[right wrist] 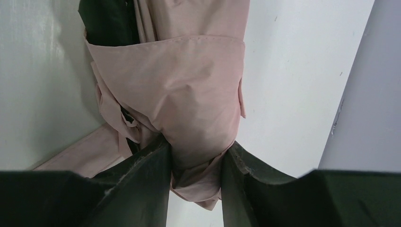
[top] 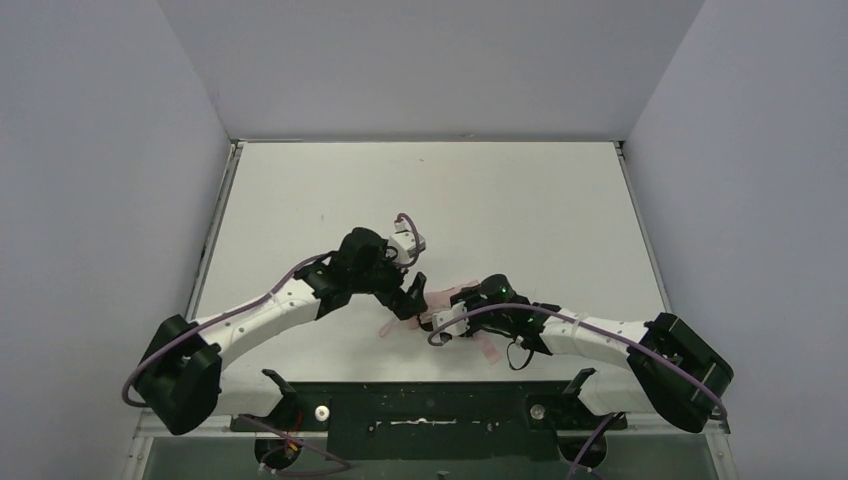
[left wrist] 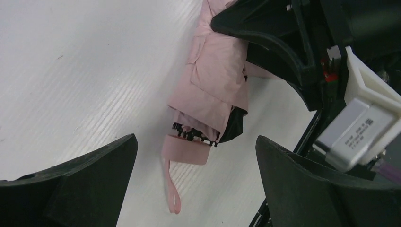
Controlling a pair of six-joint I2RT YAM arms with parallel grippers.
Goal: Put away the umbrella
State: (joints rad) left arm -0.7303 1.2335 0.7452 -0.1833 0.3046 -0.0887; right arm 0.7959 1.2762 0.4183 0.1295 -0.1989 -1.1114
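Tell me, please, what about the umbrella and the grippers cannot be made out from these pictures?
Top view: the umbrella is mostly covered by the left gripper and right gripper; the visible pink bits are too small to show folds.
Right wrist view: pinched fabric hides the shaft; handle and strap are out of frame.
Left wrist view: the right gripper hides the umbrella's far end, also cut by the top edge.

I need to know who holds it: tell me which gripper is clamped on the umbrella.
The right gripper: it pinches the bunched pink fabric of the umbrella. The left gripper stands wide open above the handle end, touching nothing.
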